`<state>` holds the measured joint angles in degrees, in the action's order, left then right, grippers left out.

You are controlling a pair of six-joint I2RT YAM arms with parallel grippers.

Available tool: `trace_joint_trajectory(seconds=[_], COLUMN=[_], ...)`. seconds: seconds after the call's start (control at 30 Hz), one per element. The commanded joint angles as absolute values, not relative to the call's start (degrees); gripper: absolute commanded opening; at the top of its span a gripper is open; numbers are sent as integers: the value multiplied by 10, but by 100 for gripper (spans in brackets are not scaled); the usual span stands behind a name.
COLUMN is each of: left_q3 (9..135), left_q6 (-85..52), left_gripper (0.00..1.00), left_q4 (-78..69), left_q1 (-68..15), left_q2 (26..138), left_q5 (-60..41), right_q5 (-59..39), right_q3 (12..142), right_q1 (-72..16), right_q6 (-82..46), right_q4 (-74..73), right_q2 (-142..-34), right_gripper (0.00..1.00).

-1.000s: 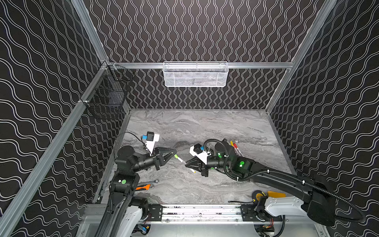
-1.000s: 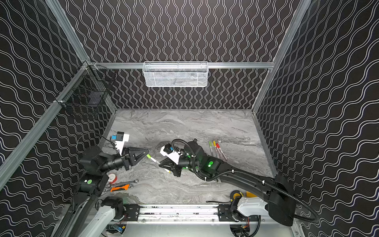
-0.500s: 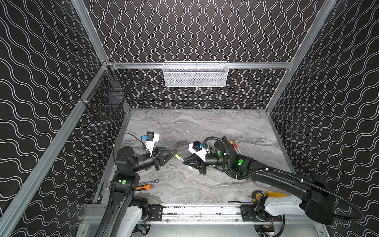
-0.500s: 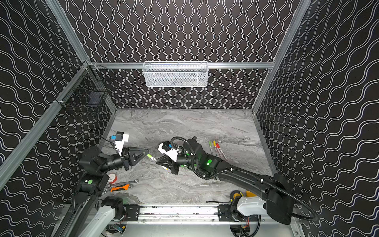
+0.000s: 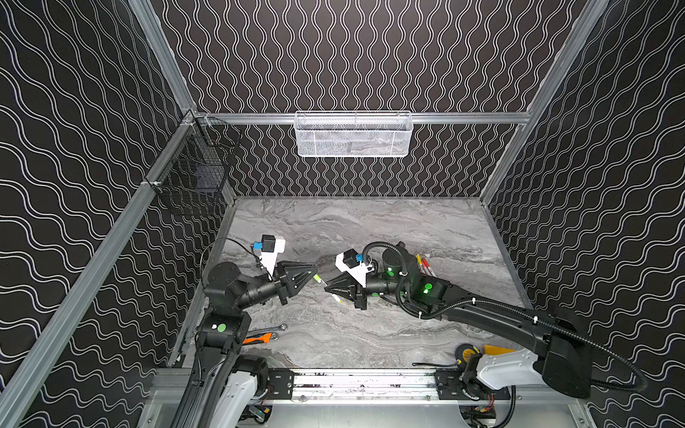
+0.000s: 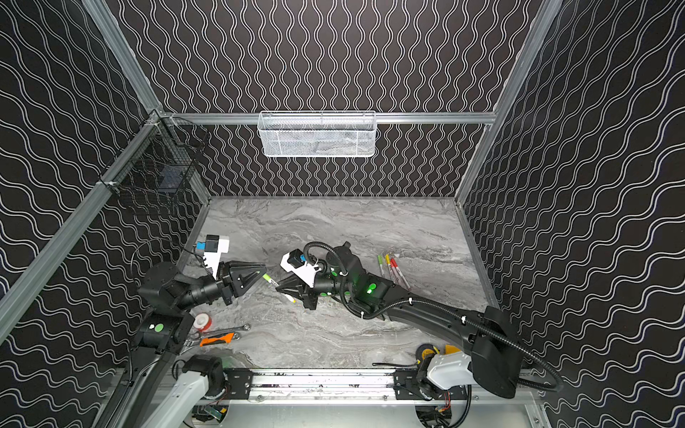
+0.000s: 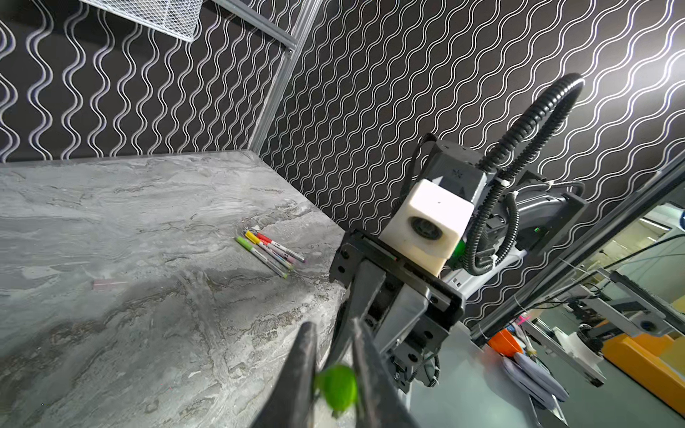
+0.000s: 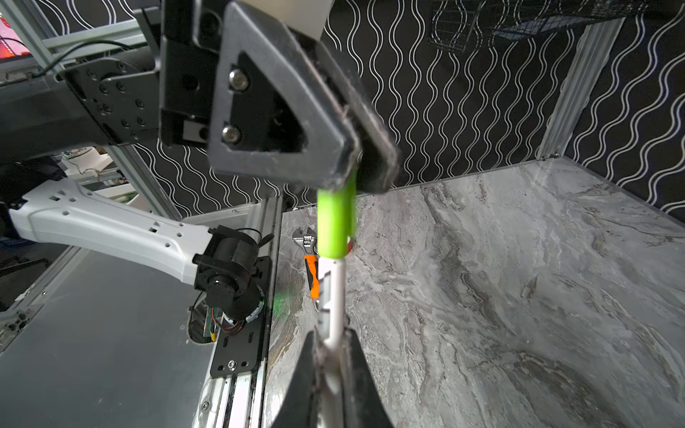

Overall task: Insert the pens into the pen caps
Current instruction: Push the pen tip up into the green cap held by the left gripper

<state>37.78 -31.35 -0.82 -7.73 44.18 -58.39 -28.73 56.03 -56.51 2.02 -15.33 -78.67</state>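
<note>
The right hand [image 8: 331, 335] clamps the pen [image 8: 335, 292], which points straight into the green cap [image 8: 333, 222] at the left hand [image 5: 314, 270], whose grip is unclear.

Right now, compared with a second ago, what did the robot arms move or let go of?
The right end effector, shut on the pen, slid toward the left end effector, pushing the pen deeper into the green cap. Nothing was clearly let go. The left end effector, the spare pens and the wrench stayed put.
</note>
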Motion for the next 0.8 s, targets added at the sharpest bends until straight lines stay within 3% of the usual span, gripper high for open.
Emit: trace_joint_trajectory(seconds=[0.0,0.1,0.17,0.4,0.77], left_q3=[378,376,375,338,346], left_q6=[-338,-354,-362,-463,-465], left_gripper=[62,87,98,98,89], left_q4=[-27,-45,-60,-245,-303], left_q1=[-77,-77,-77,-78,-109], left_q2=[443,430,428,454,506], left_q5=[-599,-575,-566,-586,-582], right_q5=[-292,-301,-304,-352,-398], right_q3=[580,588,583,597,607], right_q1=[-565,-558,-553,-505,-486], right_q6=[-4,-33,-59,-229,-338], right_q4=[-223,-233,-252,-295,-339], right_q2=[-791,-790,-783,-775,-779], right_gripper=[9,9,9,10,11])
